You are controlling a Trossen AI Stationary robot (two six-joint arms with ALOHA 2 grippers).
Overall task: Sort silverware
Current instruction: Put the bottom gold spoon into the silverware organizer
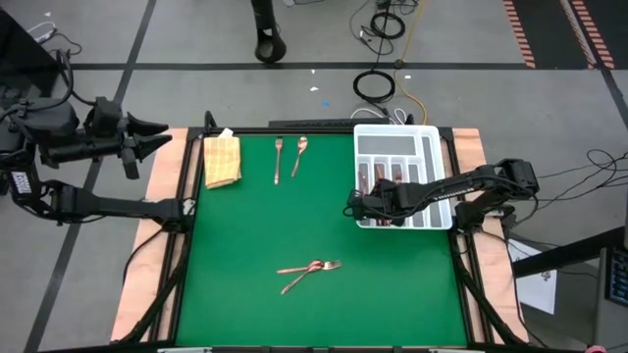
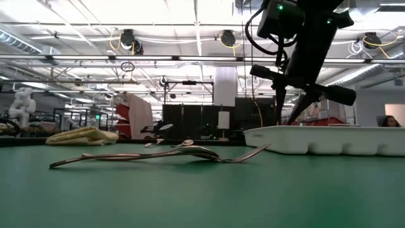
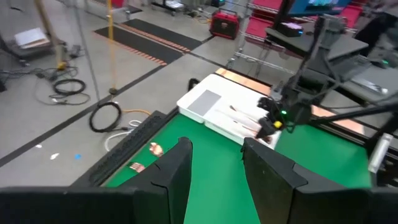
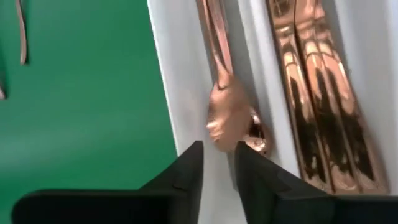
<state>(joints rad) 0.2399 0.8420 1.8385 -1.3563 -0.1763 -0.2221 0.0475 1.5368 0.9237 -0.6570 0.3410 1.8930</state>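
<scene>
The white divided tray sits at the table's right side and holds several copper pieces. My right gripper hangs open over the tray's left near corner, fingers pointing down. In the right wrist view a spoon's bowl lies in the outer compartment just ahead of the narrowly parted fingertips, with knives in the compartment beside it. A crossed pile of silverware lies on the green mat near the middle. A fork and a spoon lie near the far edge. My left gripper waits open off the table's left side.
A folded tan woven cloth lies at the far left corner of the mat. Bare green mat stretches between the pile and the far pieces. Cables lie on the floor beyond the far edge. The tray's rim stands above mat level.
</scene>
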